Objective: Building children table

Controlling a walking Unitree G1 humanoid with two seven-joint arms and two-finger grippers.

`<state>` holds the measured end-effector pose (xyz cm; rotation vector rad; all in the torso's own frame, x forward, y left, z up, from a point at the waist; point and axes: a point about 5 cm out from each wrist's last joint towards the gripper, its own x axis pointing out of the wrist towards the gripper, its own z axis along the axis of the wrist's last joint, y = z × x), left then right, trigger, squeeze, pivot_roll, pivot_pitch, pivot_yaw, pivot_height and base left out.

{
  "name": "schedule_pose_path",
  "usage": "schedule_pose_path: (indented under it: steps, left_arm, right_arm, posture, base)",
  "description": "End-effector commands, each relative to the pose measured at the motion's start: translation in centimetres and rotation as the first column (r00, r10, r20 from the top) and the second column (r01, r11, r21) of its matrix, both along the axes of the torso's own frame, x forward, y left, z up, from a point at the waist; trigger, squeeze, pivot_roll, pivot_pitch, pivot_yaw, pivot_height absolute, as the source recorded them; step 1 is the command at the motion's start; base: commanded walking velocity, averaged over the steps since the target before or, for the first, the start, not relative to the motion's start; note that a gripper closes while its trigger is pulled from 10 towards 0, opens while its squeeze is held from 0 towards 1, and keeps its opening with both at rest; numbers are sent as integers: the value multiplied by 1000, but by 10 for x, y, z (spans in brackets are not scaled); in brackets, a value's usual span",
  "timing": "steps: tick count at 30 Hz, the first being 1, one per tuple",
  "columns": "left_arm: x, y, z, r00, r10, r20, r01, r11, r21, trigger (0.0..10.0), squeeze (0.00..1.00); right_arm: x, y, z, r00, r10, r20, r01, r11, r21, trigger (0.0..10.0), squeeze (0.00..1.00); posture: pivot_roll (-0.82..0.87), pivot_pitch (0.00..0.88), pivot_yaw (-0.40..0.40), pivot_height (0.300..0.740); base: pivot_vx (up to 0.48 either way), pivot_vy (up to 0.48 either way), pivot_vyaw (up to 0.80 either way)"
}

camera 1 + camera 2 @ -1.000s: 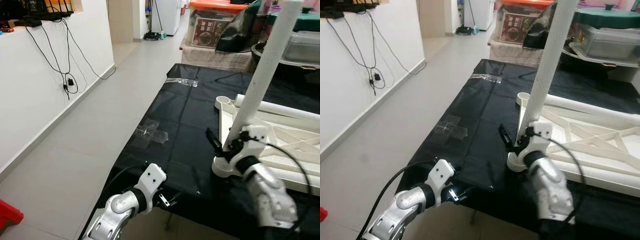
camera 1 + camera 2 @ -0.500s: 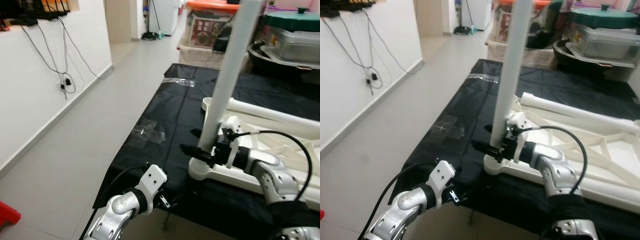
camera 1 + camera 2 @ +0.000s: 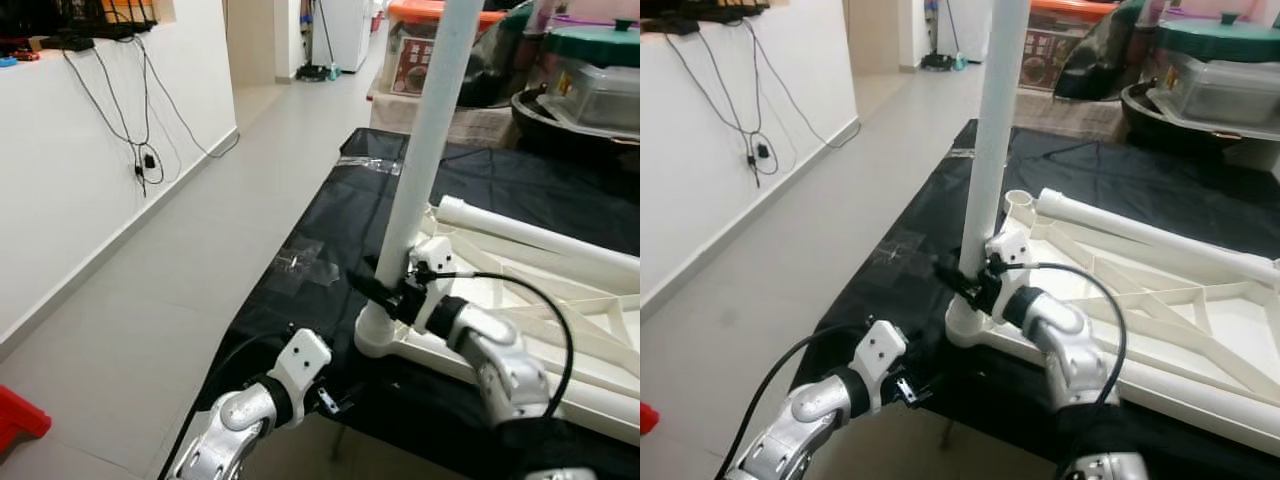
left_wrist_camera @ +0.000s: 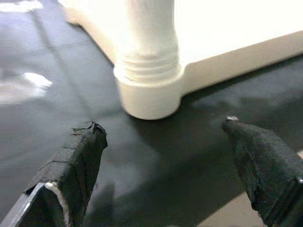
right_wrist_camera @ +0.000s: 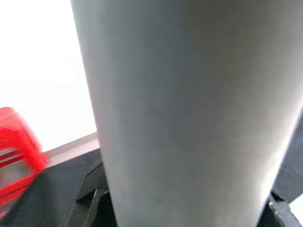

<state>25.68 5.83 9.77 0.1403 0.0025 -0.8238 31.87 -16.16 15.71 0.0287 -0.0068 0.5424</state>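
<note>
A white table leg (image 3: 425, 130) stands upright in the corner socket (image 3: 377, 337) of the upside-down white tabletop (image 3: 1200, 330), which lies on a black sheet (image 3: 330, 225). My right gripper (image 3: 378, 287) is shut on the leg just above the socket; in the right wrist view the leg (image 5: 189, 109) sits close between the fingers (image 5: 90, 201). My left gripper (image 3: 330, 400) hangs low at the sheet's front edge. In the left wrist view it (image 4: 161, 127) is open, apart from the threaded socket (image 4: 149, 92), with nothing between its fingertips (image 4: 87, 137).
A second white leg (image 3: 530, 228) lies along the tabletop's far side. Tape patches (image 3: 308, 265) mark the sheet. A white wall with hanging cables (image 3: 145, 150) runs along the left, with open floor (image 3: 170, 290) between. Storage boxes (image 3: 425, 50) stand behind. A red object (image 3: 18, 420) sits on the floor.
The tabletop and its upright leg have shifted. My right gripper stays on the leg while its wrist has swung around it. The left arm has kept its place at the sheet's edge.
</note>
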Motion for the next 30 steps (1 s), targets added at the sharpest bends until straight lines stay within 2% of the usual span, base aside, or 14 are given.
schedule_pose_path:
  steps: [1,4,5,6,8,13,14,17,18,21,22,24,26,30]
  left_arm:
    - [0,5,4,999,17,34,-17,1000,9,10000,0]
    - [-3,12,33,995,70,74,-67,997,-37,10000,0]
    - [-3,12,33,995,70,74,-67,997,-37,10000,0]
    - [-4,14,43,993,93,72,-88,994,-68,10000,0]
    - [-4,14,43,993,93,72,-88,994,-68,10000,0]
    - [-9,15,64,990,130,56,-121,984,-131,10000,0]
    - [-12,12,68,991,126,54,-117,982,-150,10000,0]
    - [-16,6,63,993,115,34,-108,980,-165,10000,0]
    - [-18,3,57,996,92,22,-87,985,-150,10000,0]
    - [-24,-1,51,999,47,-16,-49,989,-138,10000,0]
    - [-27,-3,49,999,21,-32,-25,991,-132,10000,0]
    - [-27,-3,49,999,21,-32,-25,991,-132,10000,0]
    - [-30,-3,46,998,2,-67,-11,992,-129,10000,0]
    - [-33,-3,45,996,-6,-92,-5,993,-117,10000,0]
  right_arm:
    - [-2,-19,-5,990,-135,-35,135,991,8,0,0]
    - [-16,-43,-15,798,-597,-87,600,800,15,0,0]
    - [-16,-43,-15,798,-597,-87,600,800,15,0,0]
    - [-24,-48,-18,693,-714,-97,718,696,7,0,0]
    - [-24,-48,-18,693,-714,-97,718,696,7,0,0]
    - [-36,-37,-25,454,-876,-162,890,455,28,0,0]
    - [-34,-30,-27,440,-878,-186,897,441,40,10000,0]
    - [-27,-19,-26,490,-853,-182,871,486,70,10000,0]
    - [-22,-16,-25,544,-821,-174,839,533,108,10000,1000]
    - [-15,-11,-19,642,-753,-145,766,620,172,10000,1000]
    - [-9,-13,-16,724,-676,-135,687,692,222,10000,137]
    - [-9,-13,-16,724,-676,-135,687,692,222,10000,137]
    - [-2,-22,-10,883,-463,-83,469,855,222,10000,0]
    - [-3,-27,-7,975,-209,-78,220,960,172,10000,0]
  posture:
    - [123,0,-38,740]
    - [114,0,-26,740]
    - [114,0,-26,740]
    - [114,0,-26,740]
    - [114,0,-26,740]
    - [126,0,-34,740]
    - [128,0,-37,740]
    - [127,0,-47,740]
    - [125,0,-45,740]
    - [126,0,-47,740]
    - [124,0,-46,740]
    - [124,0,-46,740]
    - [124,0,-46,740]
    - [123,0,-45,740]
  base:
    - [0,0,0]
    - [0,0,0]
    - [0,0,0]
    - [0,0,0]
    - [0,0,0]
    - [0,0,0]
    - [0,0,0]
    - [0,0,0]
    - [0,0,0]
    - [0,0,0]
    - [0,0,0]
    - [0,0,0]
    - [0,0,0]
    - [0,0,0]
